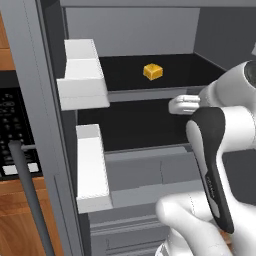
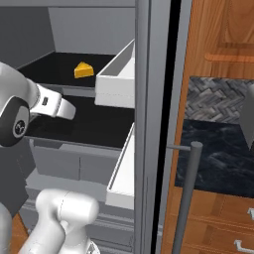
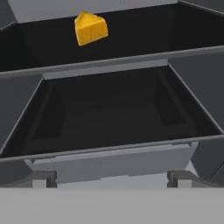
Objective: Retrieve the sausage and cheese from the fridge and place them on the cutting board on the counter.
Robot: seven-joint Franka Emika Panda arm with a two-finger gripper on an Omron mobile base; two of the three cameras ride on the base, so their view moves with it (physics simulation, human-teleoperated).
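The fridge (image 1: 150, 30) stands open in front of me, with black shelves inside. A yellow-orange wedge of cheese (image 1: 153, 71) (image 2: 84, 70) (image 3: 90, 28) lies on the upper shelf, towards the back. My gripper (image 3: 113, 179) is open and empty, its fingertips (image 3: 43, 178) wide apart. It sits level with the lower shelf (image 3: 113, 118), just in front of its edge, below and short of the cheese. The white hand (image 1: 184, 104) (image 2: 55, 107) reaches into the fridge opening. A stretch of dark marbled counter (image 2: 218, 158) lies to the right of the fridge. The sausage and the cutting board are out of view.
White door bins (image 1: 82, 75) (image 2: 116, 74) jut from the open doors on both sides of the opening. Long grey bar handles (image 1: 30, 200) (image 2: 191, 188) stand close to the base. A black microwave panel (image 1: 12, 130) sits left of the fridge. Grey drawers (image 1: 145, 175) lie under the shelves.
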